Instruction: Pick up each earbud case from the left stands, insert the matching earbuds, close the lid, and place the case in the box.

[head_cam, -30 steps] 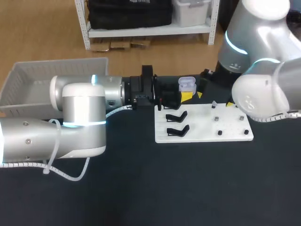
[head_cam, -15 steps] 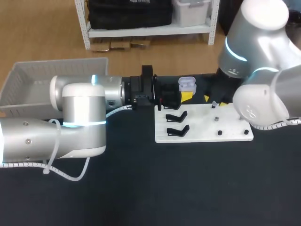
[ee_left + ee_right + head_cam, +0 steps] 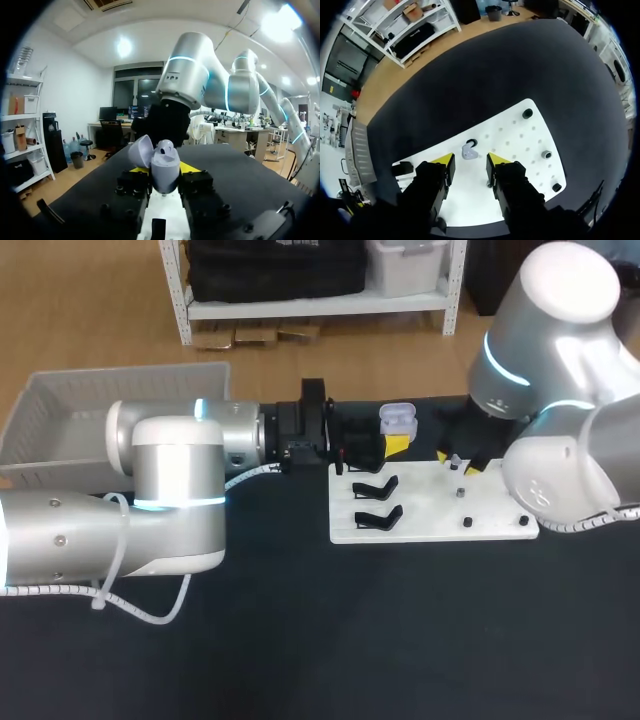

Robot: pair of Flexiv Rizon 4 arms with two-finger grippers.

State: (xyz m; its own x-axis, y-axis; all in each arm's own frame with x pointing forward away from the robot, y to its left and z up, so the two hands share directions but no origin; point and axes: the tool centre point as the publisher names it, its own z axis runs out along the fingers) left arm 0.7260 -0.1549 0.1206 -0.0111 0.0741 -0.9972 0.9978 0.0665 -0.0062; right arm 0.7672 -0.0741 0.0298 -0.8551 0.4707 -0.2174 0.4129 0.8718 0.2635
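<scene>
A lavender earbud case (image 3: 165, 160) with its lid tipped open stands between the yellow tips of my left gripper (image 3: 165, 176), which is shut on it. In the head view the case (image 3: 397, 420) hangs at the far left corner of the white board (image 3: 430, 515). My right gripper (image 3: 470, 160) hovers over the board with its fingers apart. A small pale earbud (image 3: 468, 151) sits on a peg just ahead of the gap between them, untouched. From overhead, the right gripper (image 3: 455, 461) is over the board's far edge.
Three black case stands (image 3: 376, 500) sit on the board's left part. Several black pegs, such as one (image 3: 527, 113) further out, dot the right part. A white basket (image 3: 60, 420) stands at the far left, behind my left arm.
My right arm has come down toward the earbud, and its fingers have narrowed. The left arm and the case have not moved.
</scene>
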